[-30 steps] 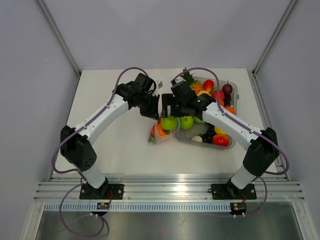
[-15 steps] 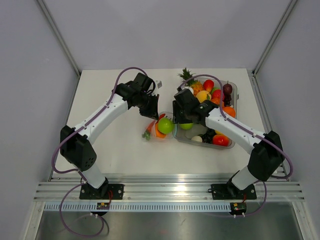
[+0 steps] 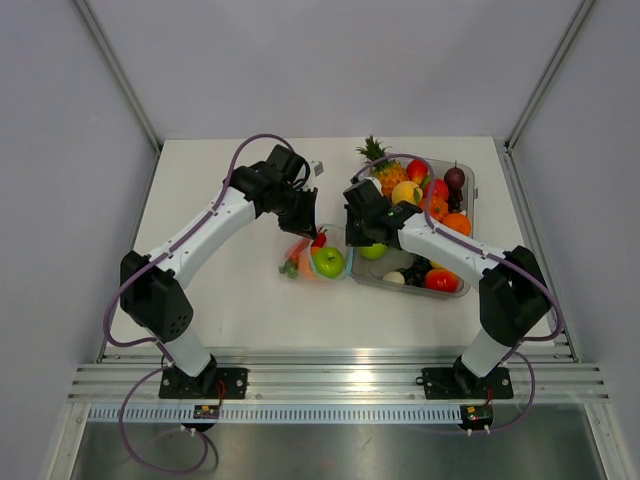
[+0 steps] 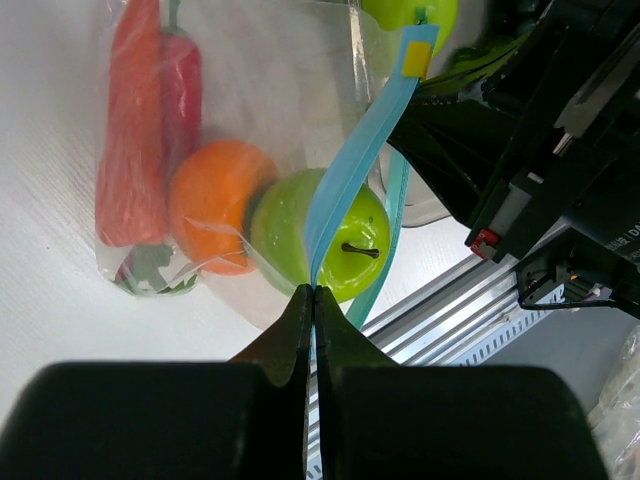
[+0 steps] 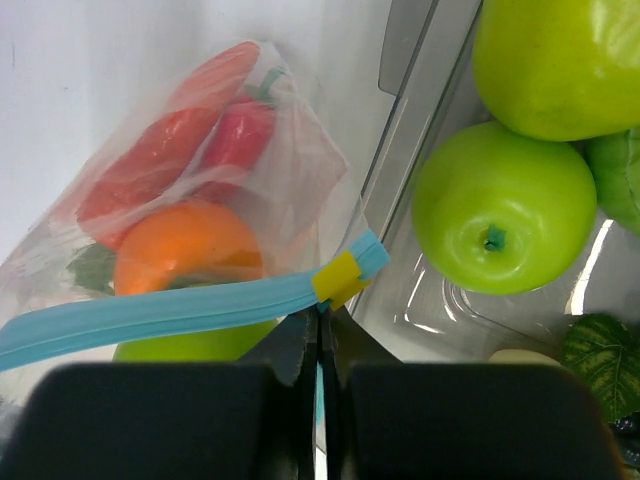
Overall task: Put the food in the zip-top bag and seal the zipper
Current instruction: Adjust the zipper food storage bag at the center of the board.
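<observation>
Top view: the zip-top bag (image 3: 303, 262) is held up by its mouth over the white counter (image 3: 220, 300) between the two arms, up against the left side of a clear tray (image 3: 400, 287) full of toy fruit. A pineapple (image 3: 375, 153) is at the tray's far-left corner. A green apple (image 3: 328, 262) shows at the bag's right side. Left jaws are at the bag's far edge, right jaws at its far-right corner. The grip is too small to read from here.

Left wrist view: left jaws are pressed together, clamped on the light-blue zipper (image 4: 350, 165), which runs from the tips up to a yellow tab (image 4: 417, 58). A second blue strip bows away beside it, so the mouth looks partly unsealed, though that is hard to be sure of. Inside the bag are the red chili (image 4: 180, 90), a long orange-red piece (image 4: 130, 140) and a round orange piece (image 4: 210, 200). The green apple sits under the strip.

Right wrist view: right jaws are together, pinching the zipper's end just below the yellow tab. The strip runs off left over the round orange piece and the apple. The red chili and the long orange-red piece lie beyond them in the bag. Two loose green apples (image 5: 505, 205) sit in the tray, right of the bag.
</observation>
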### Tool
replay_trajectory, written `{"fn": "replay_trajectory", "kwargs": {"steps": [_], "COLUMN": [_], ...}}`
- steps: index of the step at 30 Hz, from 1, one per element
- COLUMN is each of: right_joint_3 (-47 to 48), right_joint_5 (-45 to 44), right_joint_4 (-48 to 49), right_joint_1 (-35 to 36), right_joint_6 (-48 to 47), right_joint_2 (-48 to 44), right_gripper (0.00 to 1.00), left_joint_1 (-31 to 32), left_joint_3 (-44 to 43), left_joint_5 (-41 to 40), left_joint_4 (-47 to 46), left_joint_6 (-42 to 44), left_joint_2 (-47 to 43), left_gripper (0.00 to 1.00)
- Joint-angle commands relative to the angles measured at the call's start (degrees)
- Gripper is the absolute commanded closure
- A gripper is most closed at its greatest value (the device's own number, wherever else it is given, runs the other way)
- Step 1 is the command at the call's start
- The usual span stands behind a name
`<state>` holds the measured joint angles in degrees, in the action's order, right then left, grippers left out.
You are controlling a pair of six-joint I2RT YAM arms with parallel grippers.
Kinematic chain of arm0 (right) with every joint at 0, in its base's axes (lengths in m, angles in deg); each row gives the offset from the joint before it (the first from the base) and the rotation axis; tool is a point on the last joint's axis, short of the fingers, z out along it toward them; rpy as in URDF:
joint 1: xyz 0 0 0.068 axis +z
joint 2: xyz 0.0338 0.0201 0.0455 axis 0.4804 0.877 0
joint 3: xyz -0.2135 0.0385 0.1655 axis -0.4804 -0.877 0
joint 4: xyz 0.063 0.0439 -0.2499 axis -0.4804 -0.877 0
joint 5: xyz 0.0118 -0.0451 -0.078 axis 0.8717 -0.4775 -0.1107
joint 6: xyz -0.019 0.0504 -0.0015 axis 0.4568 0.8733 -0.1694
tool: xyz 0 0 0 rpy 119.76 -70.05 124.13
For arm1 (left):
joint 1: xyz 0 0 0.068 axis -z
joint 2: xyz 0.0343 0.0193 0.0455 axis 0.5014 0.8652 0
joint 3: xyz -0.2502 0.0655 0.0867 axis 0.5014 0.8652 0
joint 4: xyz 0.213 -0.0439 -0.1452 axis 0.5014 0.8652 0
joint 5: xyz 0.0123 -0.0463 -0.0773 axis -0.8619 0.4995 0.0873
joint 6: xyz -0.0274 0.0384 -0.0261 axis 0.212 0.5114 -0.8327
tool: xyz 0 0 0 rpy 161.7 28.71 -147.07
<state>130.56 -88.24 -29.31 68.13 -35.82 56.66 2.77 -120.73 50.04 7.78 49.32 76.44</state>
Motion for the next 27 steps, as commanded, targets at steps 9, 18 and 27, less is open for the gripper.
{"fn": "replay_trajectory", "kwargs": {"steps": [9, 18, 27], "right_joint_3": [1.0, 5.0, 4.8], "right_joint_5": [1.5, 2.8, 0.7], "right_joint_4": [0.7, -3.3, -4.0], "right_joint_1": [1.4, 2.8, 2.8], "right_joint_6": [1.8, 2.3, 3.0], "right_joint_2": [-11.1, -2.4, -6.2], "right_gripper": [1.0, 1.0, 1.0], "left_joint_1": [-2.6, -2.5, -2.3], "left_joint_3": [-5.1, -10.6, -6.1], "left_joint_5": [-0.3, -1.0, -5.8], "left_joint_4": [0.9, 2.8, 3.2], "left_joint_6": [1.4, 1.1, 2.1], "left_joint_2": [-2.8, 4.0, 2.7], "left_gripper": [1.0, 1.0, 1.0]}}
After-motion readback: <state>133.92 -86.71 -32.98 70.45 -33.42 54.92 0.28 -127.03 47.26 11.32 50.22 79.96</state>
